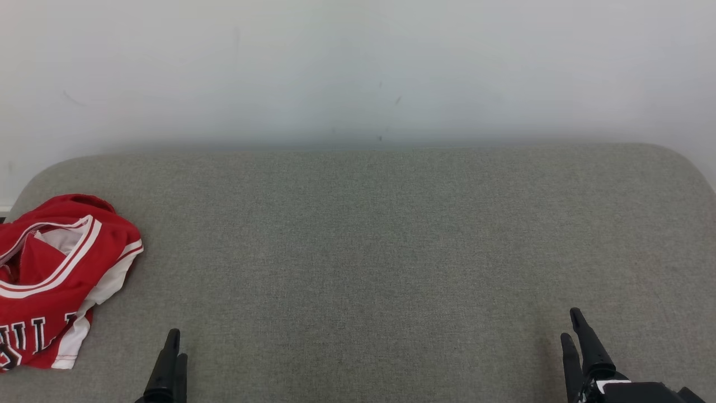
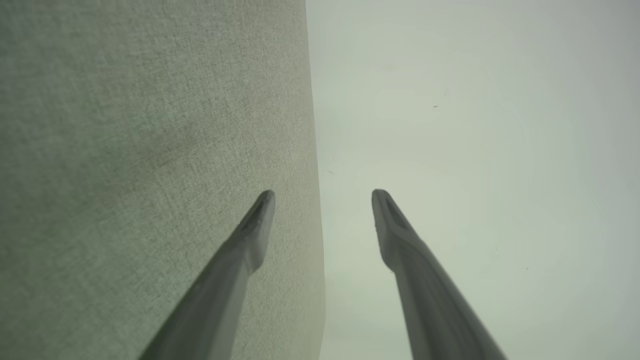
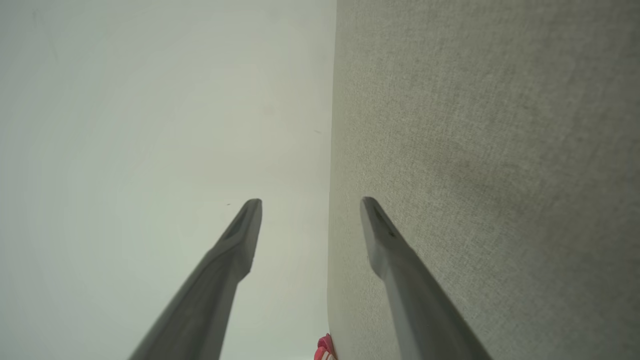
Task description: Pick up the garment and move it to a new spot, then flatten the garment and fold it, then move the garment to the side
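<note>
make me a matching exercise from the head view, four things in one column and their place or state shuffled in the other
Things
1. garment
2. left gripper
3. right gripper
4. wall

Place or state
A. lower right, open, holding nothing
B. crumpled at the left end of the grey cushion
C. white, behind the cushion
D. lower left, open, just right of the red cloth

Pairs: 1-B, 2-D, 3-A, 4-C
</note>
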### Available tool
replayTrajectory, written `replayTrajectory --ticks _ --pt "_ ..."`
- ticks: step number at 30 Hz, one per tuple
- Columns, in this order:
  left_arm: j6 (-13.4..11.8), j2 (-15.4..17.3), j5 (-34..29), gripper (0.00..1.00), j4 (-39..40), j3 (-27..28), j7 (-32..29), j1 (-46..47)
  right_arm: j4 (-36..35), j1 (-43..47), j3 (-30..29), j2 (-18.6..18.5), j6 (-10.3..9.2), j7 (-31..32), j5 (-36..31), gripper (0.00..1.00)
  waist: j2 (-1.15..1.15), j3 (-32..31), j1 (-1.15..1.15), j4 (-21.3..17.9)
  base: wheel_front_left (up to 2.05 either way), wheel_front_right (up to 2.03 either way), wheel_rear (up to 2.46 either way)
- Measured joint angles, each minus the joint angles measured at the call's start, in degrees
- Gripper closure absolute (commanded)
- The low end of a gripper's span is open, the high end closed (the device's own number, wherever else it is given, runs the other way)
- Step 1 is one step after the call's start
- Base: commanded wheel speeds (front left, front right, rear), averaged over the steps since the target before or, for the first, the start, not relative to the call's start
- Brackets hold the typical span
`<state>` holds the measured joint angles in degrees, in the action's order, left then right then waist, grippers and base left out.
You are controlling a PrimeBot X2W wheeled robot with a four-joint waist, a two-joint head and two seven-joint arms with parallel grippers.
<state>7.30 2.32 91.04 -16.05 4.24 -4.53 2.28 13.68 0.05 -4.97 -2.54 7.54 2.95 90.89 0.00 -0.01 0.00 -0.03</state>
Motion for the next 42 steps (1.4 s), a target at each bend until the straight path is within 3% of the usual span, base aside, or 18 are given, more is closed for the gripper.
replayTrajectory --ticks 10,27,31,42 --pt "-1.48 0.02 -8.16 0.00 0.57 -0.56 2.71 0.03 -0.11 -0.74 0.16 -0.09 0.00 -2.49 -10.15 0.00 0.00 -0.08 0.00 0.19 0.00 0.00 0.00" --pt "-5.31 0.05 -30.94 0.00 1.86 -3.91 6.55 0.27 0.71 -2.19 0.70 -0.07 0.00 -4.48 -33.49 0.00 0.00 -0.13 0.00 0.43 0.00 0.00 0.00" --pt "-5.56 0.13 -35.74 0.00 2.09 -4.45 7.47 0.42 0.22 -2.36 0.83 -0.07 0.00 -4.49 -41.65 0.00 0.00 -0.14 0.01 0.43 0.00 0.00 0.00" --pt "-4.83 1.30 -47.01 0.00 2.46 -6.55 9.51 0.49 -0.47 -2.35 0.78 -0.08 0.00 -4.75 -53.61 0.00 0.00 -0.11 0.01 0.72 0.00 0.00 0.00"
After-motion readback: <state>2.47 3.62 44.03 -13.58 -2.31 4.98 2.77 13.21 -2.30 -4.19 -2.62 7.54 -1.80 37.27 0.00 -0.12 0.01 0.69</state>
